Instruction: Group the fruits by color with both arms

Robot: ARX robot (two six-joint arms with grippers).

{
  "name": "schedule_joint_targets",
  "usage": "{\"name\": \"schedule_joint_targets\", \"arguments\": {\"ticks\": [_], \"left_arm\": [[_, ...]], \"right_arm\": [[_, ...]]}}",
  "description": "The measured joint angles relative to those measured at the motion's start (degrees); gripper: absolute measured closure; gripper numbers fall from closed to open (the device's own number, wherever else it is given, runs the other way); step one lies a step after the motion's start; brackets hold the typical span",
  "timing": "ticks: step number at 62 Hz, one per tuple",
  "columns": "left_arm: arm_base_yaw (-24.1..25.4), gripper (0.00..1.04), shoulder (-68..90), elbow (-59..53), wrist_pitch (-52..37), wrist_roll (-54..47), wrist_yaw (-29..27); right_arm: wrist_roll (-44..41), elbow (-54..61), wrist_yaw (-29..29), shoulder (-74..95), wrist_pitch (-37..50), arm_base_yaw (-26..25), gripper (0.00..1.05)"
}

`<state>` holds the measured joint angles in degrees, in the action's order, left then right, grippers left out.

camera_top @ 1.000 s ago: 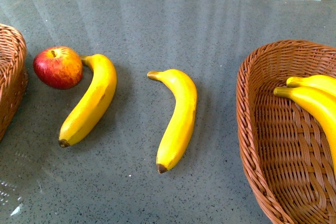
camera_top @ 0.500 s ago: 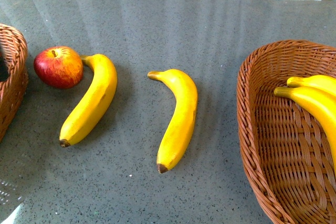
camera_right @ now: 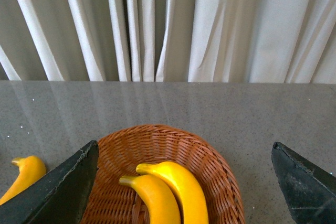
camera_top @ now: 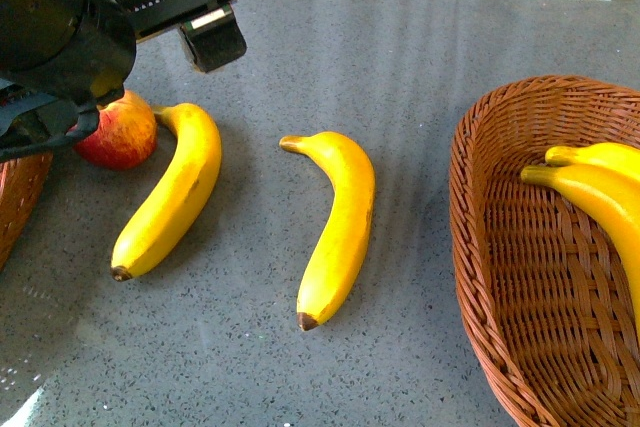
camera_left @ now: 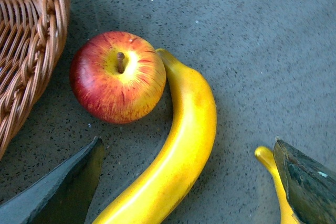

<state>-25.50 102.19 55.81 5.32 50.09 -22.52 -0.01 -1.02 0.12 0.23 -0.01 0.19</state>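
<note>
The red apple (camera_left: 118,77), streaked yellow around its stem, is sitting on the grey tabletop (camera_top: 400,67), touching the neck of a glossy yellow banana (camera_left: 194,124). A second banana (camera_top: 335,227) is lying farther from the apple. Two further bananas (camera_top: 600,187) are resting in the wicker basket (camera_top: 480,247) farthest from it. The left end effector (camera_left: 186,150) is hovering spread wide above the apple, and the right end effector (camera_right: 184,148) is gaping too. Since a second ago the left arm (camera_top: 60,27) has swung in over the apple, partly hiding it. The fruits are staying put.
</note>
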Motion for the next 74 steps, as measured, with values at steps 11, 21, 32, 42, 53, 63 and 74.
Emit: {"name": "schedule_joint_targets", "arguments": {"ticks": [11, 21, 32, 42, 53, 63, 74], "left_arm": [[1.8, 0.09, 2.2, 3.6, 1.4, 5.1, -0.2], [3.0, 0.09, 4.2, 5.8, 4.2, 10.3, 0.2], [4.2, 0.09, 6.8, 7.1, 6.7, 17.5, 1.4], [4.6, 0.09, 8.3, 7.8, 8.0, 22.0, 2.6], [4.8, 0.09, 9.5, 8.6, 9.2, 25.6, 2.4], [4.9, 0.09, 10.0, 9.2, 10.1, 28.1, 2.4], [4.9, 0.09, 10.7, 9.6, 10.8, 29.7, 2.4]], "right_arm": [[0.0, 0.0, 0.0, 0.0, 0.0, 0.0, 0.09], [0.0, 0.0, 0.0, 0.0, 0.0, 0.0, 0.09], [0.0, 0.0, 0.0, 0.0, 0.0, 0.0, 0.09], [0.0, 0.0, 0.0, 0.0, 0.0, 0.0, 0.09], [0.0, 0.0, 0.0, 0.0, 0.0, 0.0, 0.09], [0.0, 0.0, 0.0, 0.0, 0.0, 0.0, 0.09], [0.0, 0.0, 0.0, 0.0, 0.0, 0.0, 0.09]]}}
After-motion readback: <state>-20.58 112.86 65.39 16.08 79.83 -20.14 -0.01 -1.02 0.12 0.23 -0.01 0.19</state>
